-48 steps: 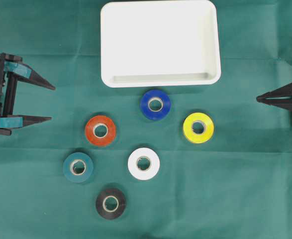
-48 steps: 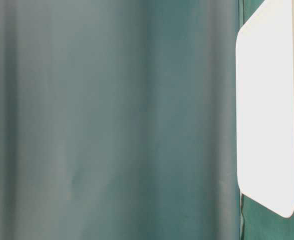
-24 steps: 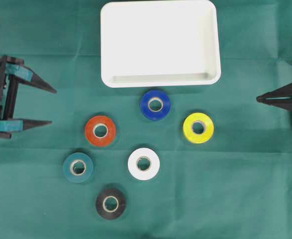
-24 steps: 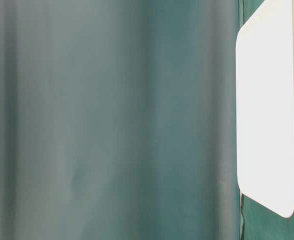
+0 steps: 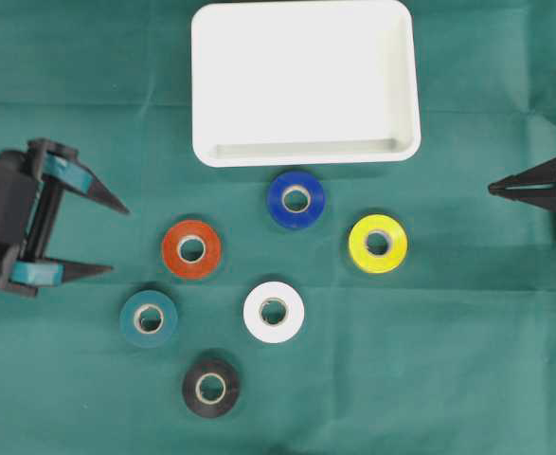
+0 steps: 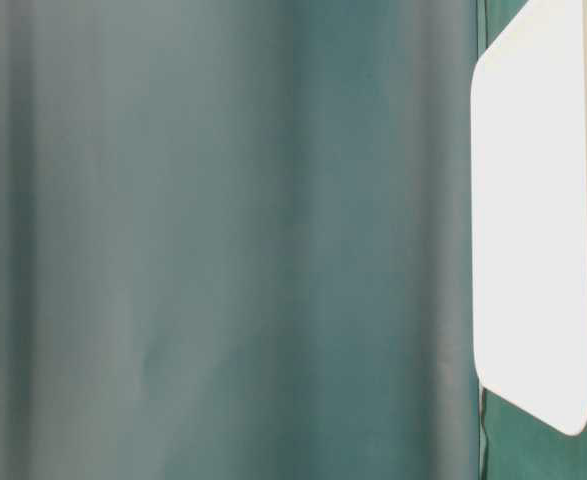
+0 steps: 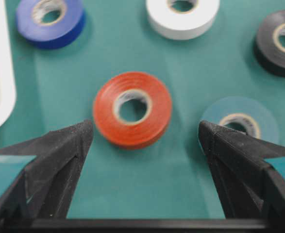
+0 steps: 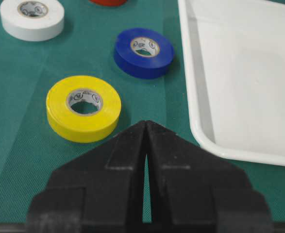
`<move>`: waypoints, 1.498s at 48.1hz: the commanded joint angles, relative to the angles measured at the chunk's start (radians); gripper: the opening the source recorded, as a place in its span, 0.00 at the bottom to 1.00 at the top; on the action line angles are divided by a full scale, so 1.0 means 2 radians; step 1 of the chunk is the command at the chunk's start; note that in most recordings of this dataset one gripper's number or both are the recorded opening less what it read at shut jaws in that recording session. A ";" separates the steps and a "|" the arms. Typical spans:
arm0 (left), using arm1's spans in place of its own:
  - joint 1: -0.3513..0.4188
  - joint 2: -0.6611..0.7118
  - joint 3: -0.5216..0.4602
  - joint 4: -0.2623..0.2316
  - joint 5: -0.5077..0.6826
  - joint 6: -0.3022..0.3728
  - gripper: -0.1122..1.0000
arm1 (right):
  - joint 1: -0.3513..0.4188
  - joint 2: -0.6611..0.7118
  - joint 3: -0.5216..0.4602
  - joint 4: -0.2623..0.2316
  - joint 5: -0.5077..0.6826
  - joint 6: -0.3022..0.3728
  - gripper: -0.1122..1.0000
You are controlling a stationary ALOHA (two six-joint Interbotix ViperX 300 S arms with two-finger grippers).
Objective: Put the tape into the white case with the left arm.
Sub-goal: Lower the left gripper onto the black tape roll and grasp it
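Six rolls of tape lie flat on the cloth, one of each colour: a blue roll [image 5: 295, 199], a yellow roll [image 5: 378, 244], an orange-red roll [image 5: 191, 249], a white roll [image 5: 274, 312], a teal roll [image 5: 149, 318] and a black roll [image 5: 210, 387]. None touches another. There is one white case [image 5: 399, 85], lying at the top middle of the overhead view with nothing in it; the blue roll lies just below its near rim. Two grippers are in sight.

The surface is a dark green cloth [image 5: 467, 360] with faint fold lines, covering the whole table. The table-level view shows only a blurred green expanse and one pale side of the case [image 6: 533, 220] at the right edge; nothing of the room can be made out.

The left gripper [image 5: 115, 237], marked by teal bands, sits at the left edge with its fingers spread wide and nothing between them. Its tips point toward the orange-red roll, which lies near it but apart. In the left wrist view that roll [image 7: 132, 109] lies ahead of the gap between the two fingers, with the teal roll [image 7: 239, 121] partly behind the right-hand finger.

The right gripper [image 5: 493, 189] rests at the right edge, jaws pressed together and holding nothing. The yellow roll lies nearest it, well apart.
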 commanded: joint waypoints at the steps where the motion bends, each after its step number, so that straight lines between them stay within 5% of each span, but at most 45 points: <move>1: -0.017 0.021 -0.021 0.001 -0.014 -0.001 0.98 | 0.000 0.005 -0.005 -0.002 -0.002 0.001 0.02; 28: -0.095 0.196 -0.123 0.000 -0.046 -0.004 0.98 | -0.001 0.005 -0.003 -0.002 -0.002 0.001 0.02; 49: -0.117 0.301 -0.202 -0.001 -0.047 -0.006 0.97 | -0.001 0.005 -0.002 -0.002 -0.004 0.001 0.02; 72: -0.110 0.344 -0.221 -0.002 -0.044 -0.108 0.96 | 0.000 0.004 0.002 -0.002 -0.005 0.001 0.02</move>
